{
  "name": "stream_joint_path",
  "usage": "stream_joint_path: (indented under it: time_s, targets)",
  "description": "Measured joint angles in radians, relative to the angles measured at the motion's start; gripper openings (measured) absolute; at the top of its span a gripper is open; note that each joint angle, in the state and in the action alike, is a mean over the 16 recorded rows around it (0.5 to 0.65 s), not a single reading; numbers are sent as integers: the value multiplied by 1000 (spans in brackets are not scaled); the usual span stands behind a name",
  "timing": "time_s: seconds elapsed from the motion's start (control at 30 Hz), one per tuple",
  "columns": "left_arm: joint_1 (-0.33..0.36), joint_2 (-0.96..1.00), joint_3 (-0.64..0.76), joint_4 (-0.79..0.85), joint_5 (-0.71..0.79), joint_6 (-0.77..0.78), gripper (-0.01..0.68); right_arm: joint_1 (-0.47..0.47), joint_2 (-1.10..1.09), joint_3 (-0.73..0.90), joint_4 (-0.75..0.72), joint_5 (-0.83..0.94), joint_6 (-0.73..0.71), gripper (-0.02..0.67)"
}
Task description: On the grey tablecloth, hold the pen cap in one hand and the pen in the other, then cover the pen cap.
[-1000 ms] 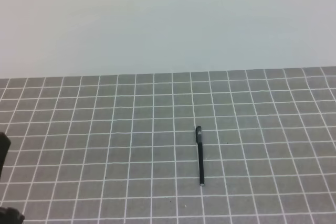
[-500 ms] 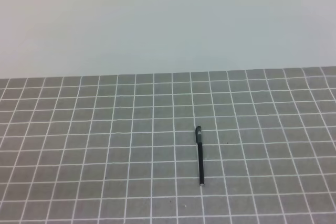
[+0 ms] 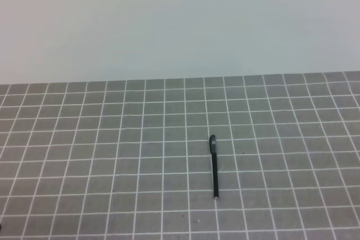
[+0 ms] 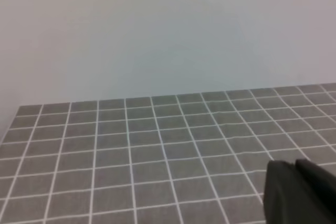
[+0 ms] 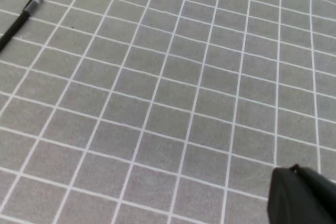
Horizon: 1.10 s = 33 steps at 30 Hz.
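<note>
The pen [image 3: 214, 170] lies alone on the grey tablecloth [image 3: 112, 139], pointing away from me, right of centre in the high view. Its far end is a short thicker section that looks like the pen cap [image 3: 212, 144] fitted on it; the near end shows a small silvery tip. The right wrist view catches the pen [image 5: 21, 17] at its top left corner. My left gripper [image 4: 294, 165] shows as a dark shut block at the bottom right of its own view, holding nothing. My right gripper [image 5: 294, 170] is likewise shut and empty, far from the pen. Neither gripper appears in the high view.
A plain pale wall [image 3: 180, 21] rises behind the far edge of the cloth. Nothing but the white-lined grid shows around the pen.
A dark part of the left arm stood at the left edge of the high view a second ago; it has drawn back out of that view. The pen has not moved.
</note>
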Motion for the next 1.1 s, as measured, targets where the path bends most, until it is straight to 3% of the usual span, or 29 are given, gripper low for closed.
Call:
stream_joint_path:
  time_s: [0.47, 0.77, 1.1]
  targets:
    - [56, -21, 1, 37, 156, -80, 1, 0, 0, 0, 0, -1, 0, 4]
    - [113, -21, 1, 29, 162, -86, 0, 0, 0, 0, -1, -1, 0, 4]
    - [118, -21, 1, 29, 166, -85, 0, 0, 0, 0, -2, -1, 0, 4]
